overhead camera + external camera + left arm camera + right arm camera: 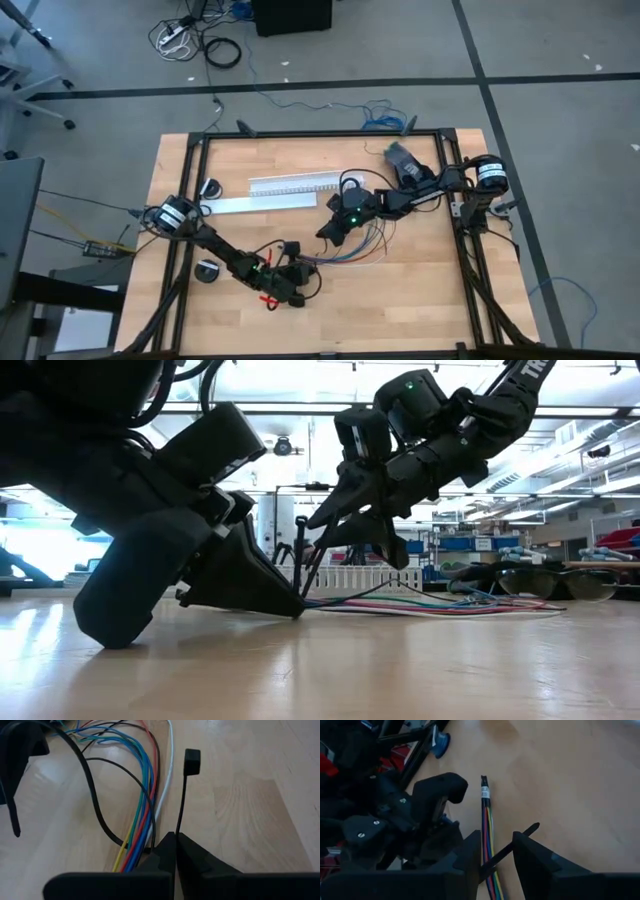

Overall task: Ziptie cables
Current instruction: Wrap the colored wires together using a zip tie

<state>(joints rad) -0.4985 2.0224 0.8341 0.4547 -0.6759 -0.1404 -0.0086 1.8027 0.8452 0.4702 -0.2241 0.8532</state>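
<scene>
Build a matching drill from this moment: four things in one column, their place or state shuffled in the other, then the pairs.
Things
1. left gripper
2. right gripper
3. cables
4. white slotted channel

Places or states
A. lying at the far side of the table, away from both grippers
B. fingers apart, a thin black strip passing between them
C. shut on the ziptie, whose head sticks out ahead
D. fanned out in many colours on the wood, running between the two grippers

Pairs: 1-C, 2-B, 3-D, 4-A
</scene>
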